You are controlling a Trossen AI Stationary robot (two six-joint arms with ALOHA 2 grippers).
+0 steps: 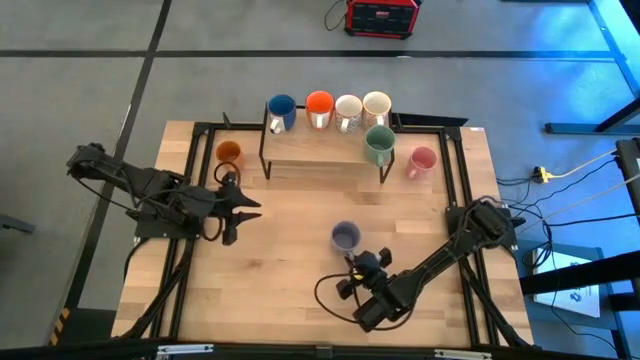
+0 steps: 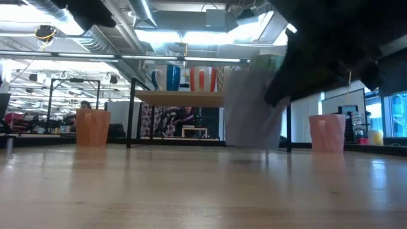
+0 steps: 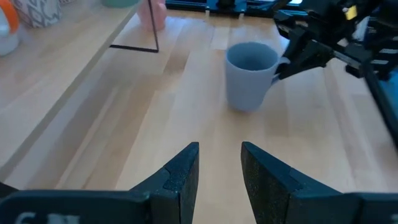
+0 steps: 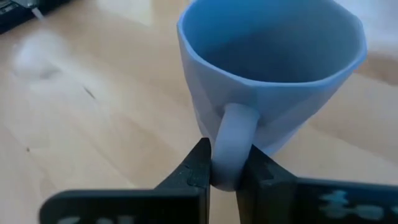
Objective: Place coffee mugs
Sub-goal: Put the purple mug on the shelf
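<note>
Looking straight down, a wooden worktop carries a small raised shelf at its far edge. On the shelf stand a blue mug, a red-orange mug, and two white mugs, with a green mug just nearer. A pink mug stands on the worktop right of the shelf, and an amber mug left of it. The lavender mug hangs just above the worktop's middle, with the right hand holding its near side. The left hand hovers over the left part of the worktop, well apart from the lavender mug.

From worktop height, the lavender mug is blurred and partly covered by the dark right arm. The amber mug stands at left, the pink mug at right. The shelf mugs are partly cut off behind.

From the left wrist, the left hand is released, its fingers parted with nothing between them. The lavender mug hangs beyond, the right hand at its handle.

From the right wrist, the right hand is clenched on the handle of the lavender mug, whose base is hidden.
</note>
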